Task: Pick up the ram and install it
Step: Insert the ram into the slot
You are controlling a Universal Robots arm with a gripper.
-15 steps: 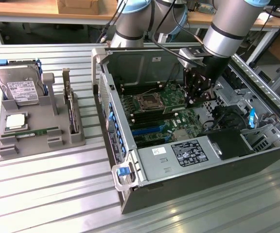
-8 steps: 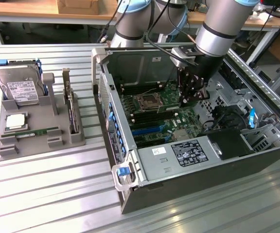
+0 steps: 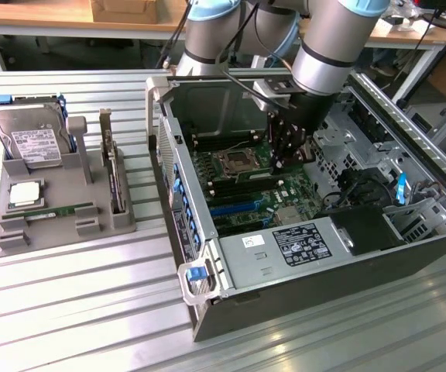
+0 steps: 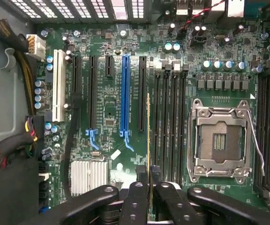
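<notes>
1. Holding the ram (image 4: pixel 148 136) edge-on, the gripper (image 4: pixel 148 180) hangs inside the open computer case (image 3: pixel 300 267), above the motherboard (image 4: pixel 111 108). The fingers (image 4: pixel 137 187) are clamped on the stick's upper edge, so it hangs straight down, thin side toward the wrist camera.
2. In the wrist view the stick lies parallel to the black memory slots (image 4: pixel 170 117), just beside the nearest of them, and I judge that alignment is why it is carried upright. Whether its lower edge touches the board cannot be told.
3. The empty processor socket (image 4: pixel 219 140) sits on the far side of those slots from the stick.
4. In the exterior view the gripper (image 3: pixel 287 151) stands near the case's middle, with the arm (image 3: pixel 331 43) rising toward 12 o'clock.
5. On the desk (image 3: pixel 68 310), at about 9 o'clock from the case, a grey holder (image 3: pixel 60 225) keeps a second green stick (image 3: pixel 60 211) standing on edge, plus a hard drive (image 3: pixel 33 139) and a dark card (image 3: pixel 113 167) standing upright, ready for gripping.
</notes>
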